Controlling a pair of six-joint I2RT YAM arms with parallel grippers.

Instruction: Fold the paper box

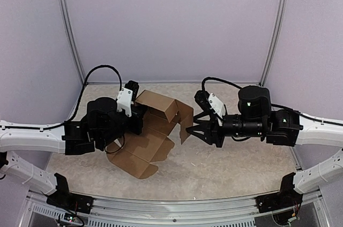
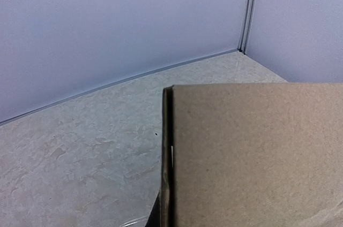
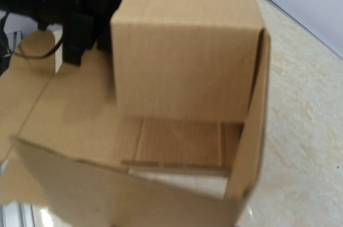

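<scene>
A: Starting at the left of the overhead view?

B: Yes. Left of centre, the left pincer (image 1: pixel 137 113), squeezed fully shut on the left wall of the paper box (image 1: pixel 155 144). Fingertips hidden behind cardboard there.

A: And from its own wrist camera?

B: Mostly one brown panel filling the lower right, with its upright edge near mid-frame. Pale speckled desk (image 2: pixel 80 146) to the left, lilac wall (image 2: pixel 107 23) across the top.

A: Whereabouts of the box itself?

B: Centre of the overhead view, held up above the desk, between the two arms. Only half folded: flat panels and flaps spread toward the lower left, a folded section raised at the upper middle, one flap hanging down on the right.

A: Further right?

B: Right of centre, the right pincer (image 1: pixel 192 132), pointing left, partly open. Tips just beside that right flap, closed on nothing visible. Touching or not, cannot tell.

A: From the right wrist camera?

B: Looking into the box: upright wall across the top, narrow side panel at right, blurred flap along the bottom. Black bulk of the left pincer at upper left, behind the wall.
</scene>
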